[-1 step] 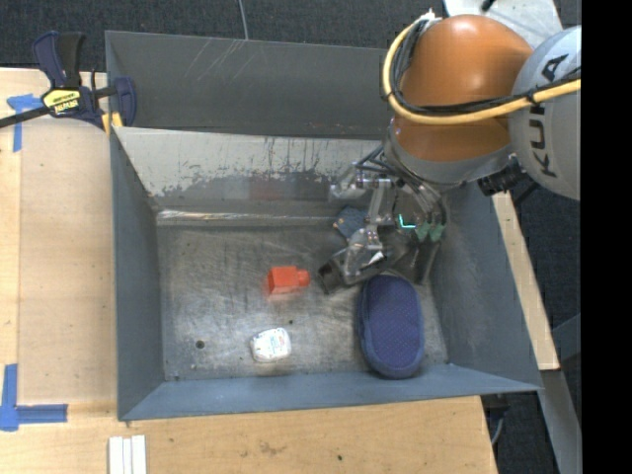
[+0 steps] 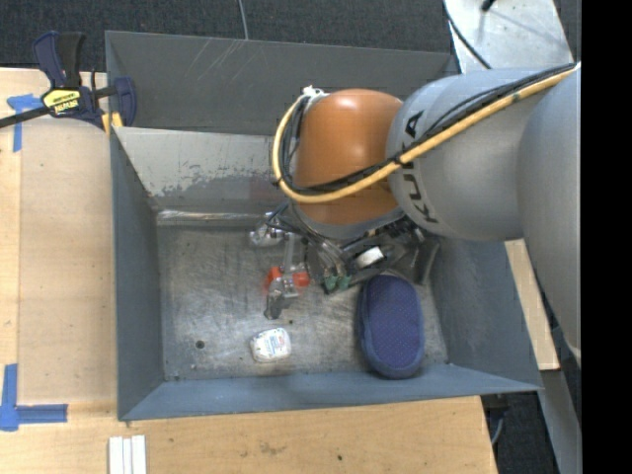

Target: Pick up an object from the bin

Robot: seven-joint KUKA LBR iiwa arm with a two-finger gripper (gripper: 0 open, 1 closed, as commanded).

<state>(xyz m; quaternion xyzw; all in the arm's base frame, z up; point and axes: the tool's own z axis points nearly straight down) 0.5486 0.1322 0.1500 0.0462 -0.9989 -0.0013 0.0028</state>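
Note:
My gripper (image 2: 279,298) hangs low over the middle of the bin floor, below the arm's wrist. A small white, crumpled-looking packet (image 2: 270,345) lies just in front of it near the bin's front wall, apart from the gripper. To the right, a dark blue oval pouch (image 2: 391,326) rests against the front right corner, partly under the arm.
The arm reaches in from the right, and its wrist covers the back right of the bin. Bare grey floor lies to the left of the gripper, with a small dark speck (image 2: 200,344) on it.

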